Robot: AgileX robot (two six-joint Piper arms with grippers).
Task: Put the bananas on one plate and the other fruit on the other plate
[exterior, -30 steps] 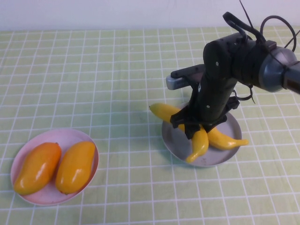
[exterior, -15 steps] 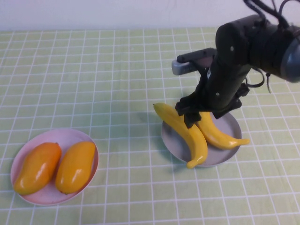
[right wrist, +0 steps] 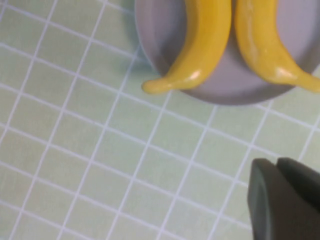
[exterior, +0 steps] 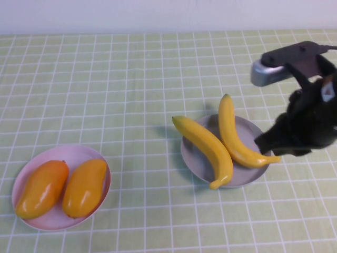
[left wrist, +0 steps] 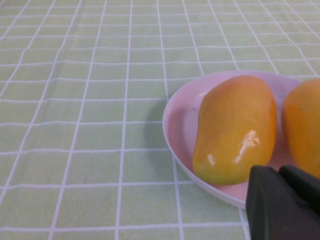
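Now the right gripper (exterior: 274,143) has let go and drawn back, fingers closed on nothing, both bananas (exterior: 205,148) resting beyond them on the grey-blue plate (exterior: 194,157); the left gripper (left wrist: 282,202), fingers closed, hangs beside the mangoes (exterior: 84,187) on the pink plate (exterior: 68,153); sorting looks finished.

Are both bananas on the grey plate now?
Yes. Both bananas lie on the grey plate, tips overhanging its rim. The shut right gripper is beside it, holding nothing.

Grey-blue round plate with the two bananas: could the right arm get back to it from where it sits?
Probably yes: the shut right pincer hangs just beside the grey-blue plate, with nothing between them.
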